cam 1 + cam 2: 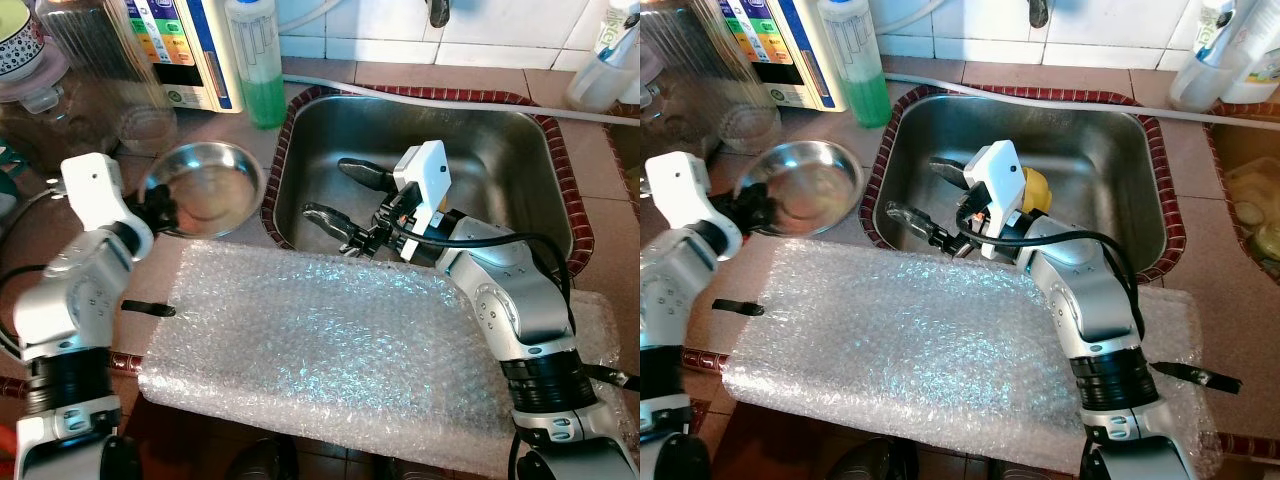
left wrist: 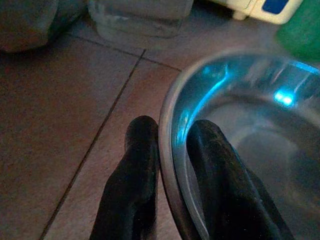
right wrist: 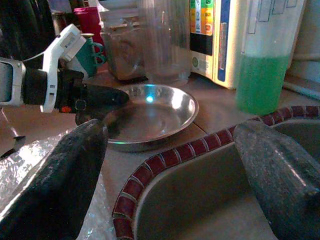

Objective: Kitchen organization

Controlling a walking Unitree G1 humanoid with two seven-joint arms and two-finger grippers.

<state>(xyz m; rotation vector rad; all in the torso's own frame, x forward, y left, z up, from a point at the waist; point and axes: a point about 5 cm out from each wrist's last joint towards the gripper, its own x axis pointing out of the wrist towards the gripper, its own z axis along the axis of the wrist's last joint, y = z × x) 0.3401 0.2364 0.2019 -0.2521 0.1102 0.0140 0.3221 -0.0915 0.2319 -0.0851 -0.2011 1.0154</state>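
The left gripper (image 2: 167, 150) pinches the near rim of the shallow round stainless-steel bowl (image 1: 210, 190), one black finger inside the rim and the other outside, pressed against the metal. The bowl sits on the reddish tiled counter (image 1: 230, 135), just beside the rectangular steel sink (image 1: 500, 150), at about nine o'clock from the basin. At twelve o'clock from the bowl stand a clear plastic bottle of green liquid (image 1: 257, 60) and a white box-shaped appliance with coloured labels (image 1: 185, 45); a clear glass jar (image 1: 95, 45) stands near eleven o'clock.

The right gripper (image 1: 335, 195) hangs over the sink's left half with its jaws spread wide and nothing between them. Behind its white wrist housing, a yellow rounded object (image 1: 1035, 188) lies in the basin; what it is cannot be told.

A large sheet of clear bubble wrap (image 1: 320, 340) lies at six o'clock from the sink, covering the counter's front edge, and the right silver forearm reaches over it.
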